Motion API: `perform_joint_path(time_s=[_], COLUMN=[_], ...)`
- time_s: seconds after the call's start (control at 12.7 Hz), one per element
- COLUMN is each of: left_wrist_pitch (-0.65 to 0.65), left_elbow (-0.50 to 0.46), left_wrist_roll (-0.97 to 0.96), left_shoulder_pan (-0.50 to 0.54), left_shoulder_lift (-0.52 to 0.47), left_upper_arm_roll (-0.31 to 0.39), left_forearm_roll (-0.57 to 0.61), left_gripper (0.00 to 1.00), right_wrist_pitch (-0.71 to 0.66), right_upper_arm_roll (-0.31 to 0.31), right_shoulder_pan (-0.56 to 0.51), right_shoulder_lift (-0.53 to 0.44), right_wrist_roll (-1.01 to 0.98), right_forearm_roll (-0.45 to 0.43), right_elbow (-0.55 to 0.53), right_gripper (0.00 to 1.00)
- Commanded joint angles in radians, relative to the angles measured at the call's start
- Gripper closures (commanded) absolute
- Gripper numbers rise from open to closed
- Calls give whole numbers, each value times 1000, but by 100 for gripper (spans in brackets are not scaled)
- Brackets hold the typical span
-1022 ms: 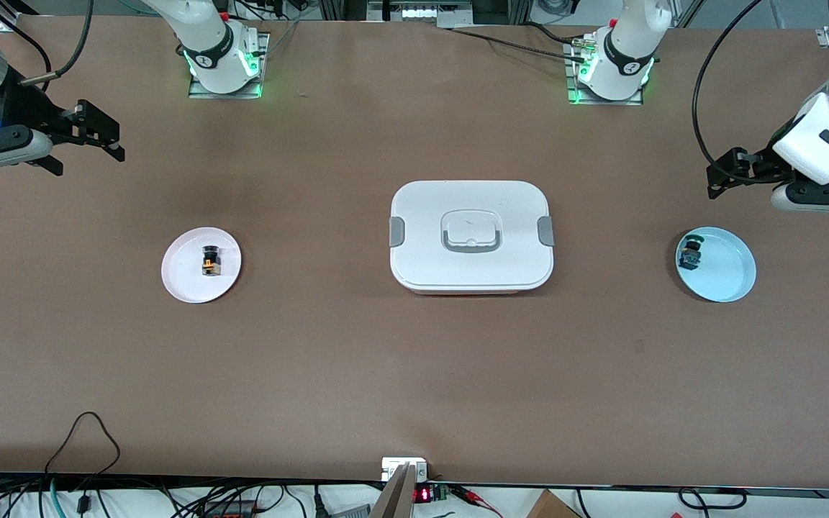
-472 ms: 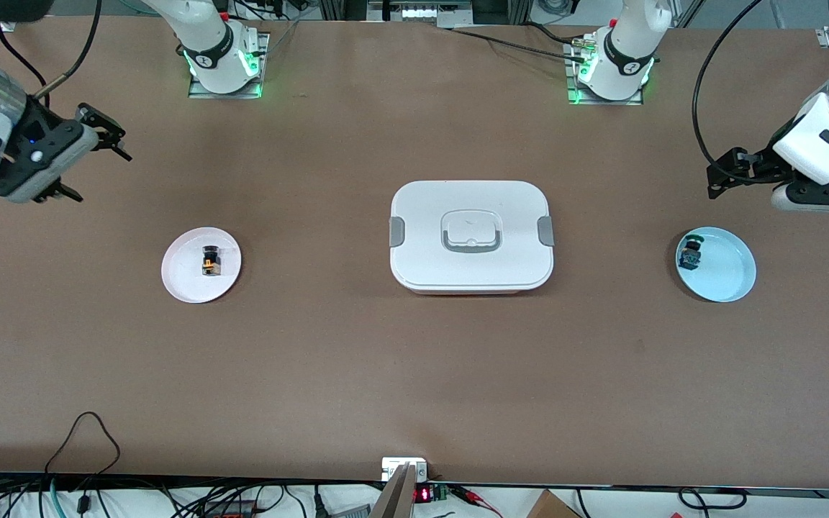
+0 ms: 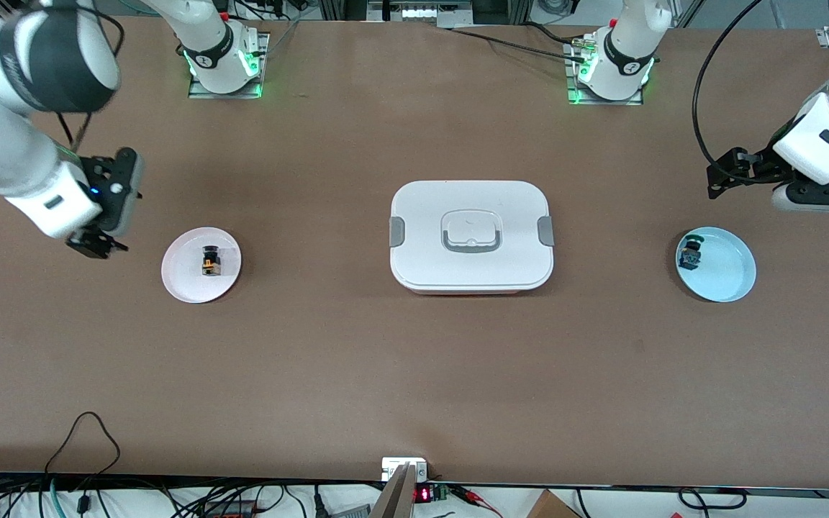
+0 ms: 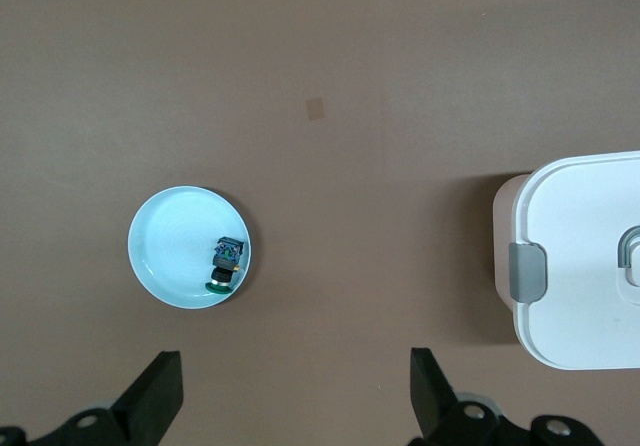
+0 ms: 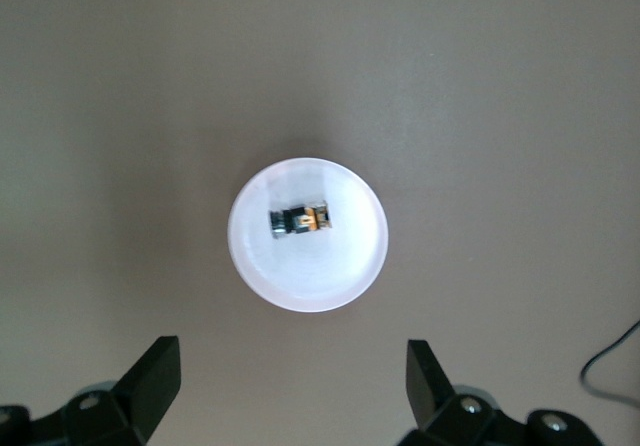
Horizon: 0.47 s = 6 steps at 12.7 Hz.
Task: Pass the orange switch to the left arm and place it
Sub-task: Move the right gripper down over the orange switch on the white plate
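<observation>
Front view: the orange switch [image 3: 209, 261] lies on the pink plate [image 3: 183, 282], toward the right arm's end of the tabletop [image 3: 414, 374]. The right claw [image 3: 94, 243] hangs over bare tabletop just beside that plate. The box [image 3: 470, 235] sits mid-tabletop, the blue plate [image 3: 727, 277] with its green-and-blue switch [image 3: 690, 252] at the left arm's end, where the left claw [image 3: 718, 180] waits.

Left wrist view: left claw [image 4: 290, 396] released, fingers spread wide.

Right wrist view: right claw [image 5: 285, 386] also released, the switch [image 5: 299, 219] near its centre. Risk here: a tiny rounded part could roll or squirt free if the fingers close misaligned, and a low handover path could clip the box.
</observation>
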Motion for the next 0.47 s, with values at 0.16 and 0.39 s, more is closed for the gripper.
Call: perform_joint_path(time_s=[0.16, 0.39], left_wrist_pitch=[-15, -16], left_elbow=[31, 31], left_wrist_roll=[20, 18], left_shoulder_pan=[-3, -5], left_shoulder_lift=[15, 15], left_upper_arm_roll=[7, 7], left_forearm_roll=[-17, -17], left_gripper=[0, 0], right_wrist_pitch=[394, 494], right_upper_arm_roll=[1, 2], right_shoulder_pan=[3, -2], right_shoulder_lift=[49, 144], right_wrist_roll=[-40, -45], right_forearm_roll=[-32, -32], right_elbow=[-267, -270], right_gripper=[0, 0])
